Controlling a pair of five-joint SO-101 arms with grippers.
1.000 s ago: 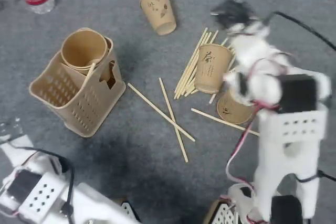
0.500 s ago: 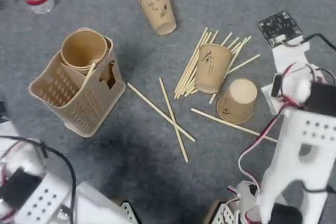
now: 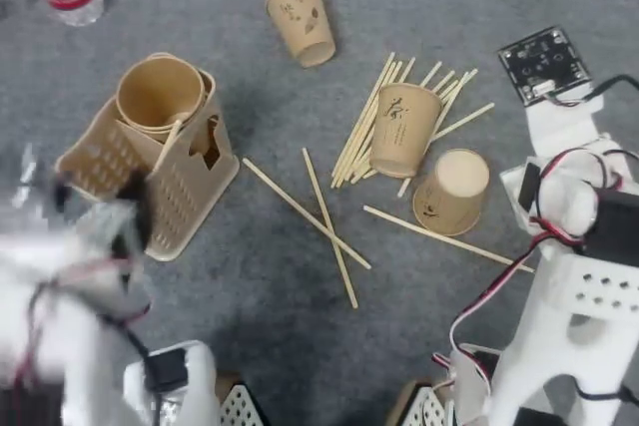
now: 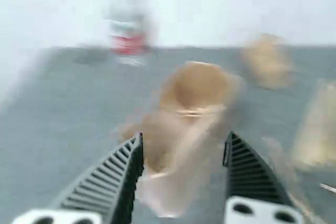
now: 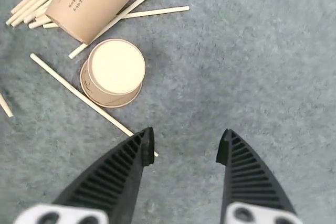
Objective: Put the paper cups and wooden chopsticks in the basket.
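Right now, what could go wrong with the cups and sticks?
1. The left pincer is open and aimed at the basket. A bump might tip it and spill the cups stacked inside.
2. A stick lies right beside the cup nearest the right pincer, so a grab could drag or flick it.
3. Another cup sits on the stick pile and may wobble when gripped.

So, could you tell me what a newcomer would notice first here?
The basket at the left of the high view holds stacked cups. Right of it, chopsticks lie scattered around three loose cups. The right pincer hangs open near one of them.
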